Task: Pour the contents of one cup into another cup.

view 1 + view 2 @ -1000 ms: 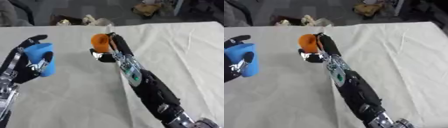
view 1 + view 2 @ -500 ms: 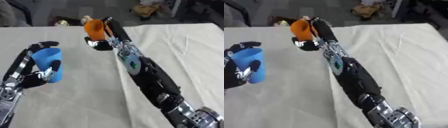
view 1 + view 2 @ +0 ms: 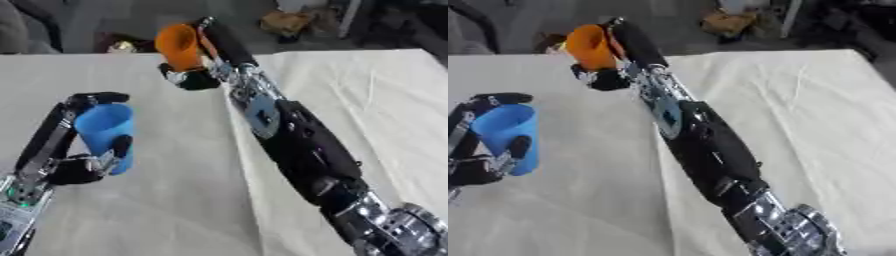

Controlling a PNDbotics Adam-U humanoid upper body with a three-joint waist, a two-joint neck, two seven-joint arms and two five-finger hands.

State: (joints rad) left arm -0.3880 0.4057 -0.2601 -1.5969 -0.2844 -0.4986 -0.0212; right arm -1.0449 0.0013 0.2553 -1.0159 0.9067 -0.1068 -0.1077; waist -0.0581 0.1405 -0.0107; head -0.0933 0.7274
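Right hand [image 3: 206, 52] curled round orange cup [image 3: 179, 46], fingers along the cup's right side and thumb under it. Held raised, over the far edge of the cloth-covered table [image 3: 376, 100], well beyond and to the right of the blue cup [image 3: 107, 131]. Mouth turned up and toward the left. Contents not visible.

Left hand [image 3: 66, 150] wrapped round blue cup, fingers up the cup's left side and over its rim, thumb crossing its near face. Gripped upright with a slight lean, above the table's left part, nearer the robot than the orange cup. Open mouth facing up; inside hidden.

Two cups well apart, orange one higher in view and farther away, with the right arm stretching diagonally from the lower right corner up past the blue cup.
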